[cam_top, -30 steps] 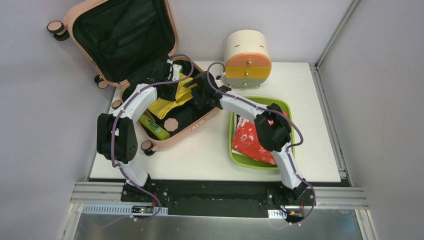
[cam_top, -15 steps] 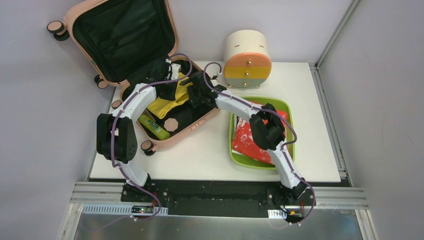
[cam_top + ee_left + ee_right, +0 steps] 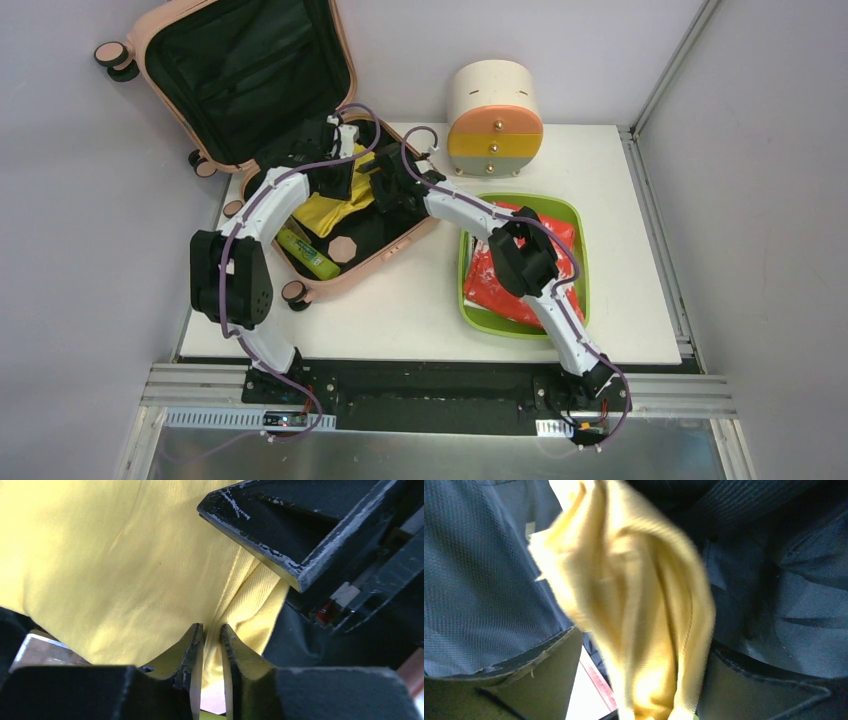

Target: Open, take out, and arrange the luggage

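Two claws work one yellow cloth (image 3: 110, 565): the left claw (image 3: 212, 640), jaws nearly together, pinches a fold; the right claw (image 3: 644, 672), jaws wide apart, straddles a bunched end. The cloth lies in the luggage (image 3: 240, 75), open at the tabletop's (image 3: 400, 310) far-left corner.

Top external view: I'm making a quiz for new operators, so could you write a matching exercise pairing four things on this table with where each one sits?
Things:
1. peach-pink hard-shell suitcase
2. cream cylindrical drawer unit
3. lime-green plastic tray
4. yellow cloth

Places:
A. inside the suitcase's lower shell
B. far left corner, lid standing open
C. right of the suitcase, holding a red packet
D. far edge, behind the tray

Pairs: 1-B, 2-D, 3-C, 4-A.
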Action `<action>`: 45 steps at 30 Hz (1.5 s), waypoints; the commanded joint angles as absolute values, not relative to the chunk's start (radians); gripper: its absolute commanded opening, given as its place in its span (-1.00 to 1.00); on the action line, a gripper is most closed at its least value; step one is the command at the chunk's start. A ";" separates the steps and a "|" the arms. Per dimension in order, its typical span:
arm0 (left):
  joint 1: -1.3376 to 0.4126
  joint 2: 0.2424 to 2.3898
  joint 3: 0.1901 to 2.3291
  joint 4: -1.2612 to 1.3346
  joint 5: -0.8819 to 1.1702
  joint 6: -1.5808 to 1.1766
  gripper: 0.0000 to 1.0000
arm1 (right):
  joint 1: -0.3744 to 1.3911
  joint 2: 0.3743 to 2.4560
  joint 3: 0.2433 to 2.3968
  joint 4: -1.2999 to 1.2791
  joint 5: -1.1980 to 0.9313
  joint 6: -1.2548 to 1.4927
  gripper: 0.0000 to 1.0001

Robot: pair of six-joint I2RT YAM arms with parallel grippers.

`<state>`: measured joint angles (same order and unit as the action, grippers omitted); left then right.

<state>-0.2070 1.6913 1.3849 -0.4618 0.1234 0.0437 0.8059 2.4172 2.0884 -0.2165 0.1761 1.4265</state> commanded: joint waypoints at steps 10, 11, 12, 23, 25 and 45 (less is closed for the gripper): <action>-0.175 1.519 1.366 -0.447 0.116 -0.035 0.06 | 0.809 2.403 2.113 -0.117 0.181 1.324 -0.03; -0.165 1.510 1.365 -0.451 0.110 -0.041 0.07 | 0.808 2.400 2.116 -0.110 0.180 1.309 -0.15; -0.156 1.498 1.365 -0.456 0.109 -0.049 0.07 | 0.807 2.396 2.120 -0.103 0.180 1.292 -0.27; -0.011 1.397 1.357 -0.486 0.112 -0.153 0.08 | 0.776 2.340 2.198 -0.086 0.132 1.197 -1.00; 0.011 1.388 1.351 -0.489 0.114 -0.161 0.10 | 0.771 2.316 2.193 -0.087 0.116 1.174 -1.00; 0.080 1.455 1.362 -0.529 0.158 -0.147 0.19 | 0.687 1.961 1.946 -0.284 -0.051 0.994 -1.00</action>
<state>0.0734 1.4395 1.3586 -0.5156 0.1272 -0.1486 0.6994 2.1387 1.9636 -0.2813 0.0235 1.0489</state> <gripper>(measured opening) 0.593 0.125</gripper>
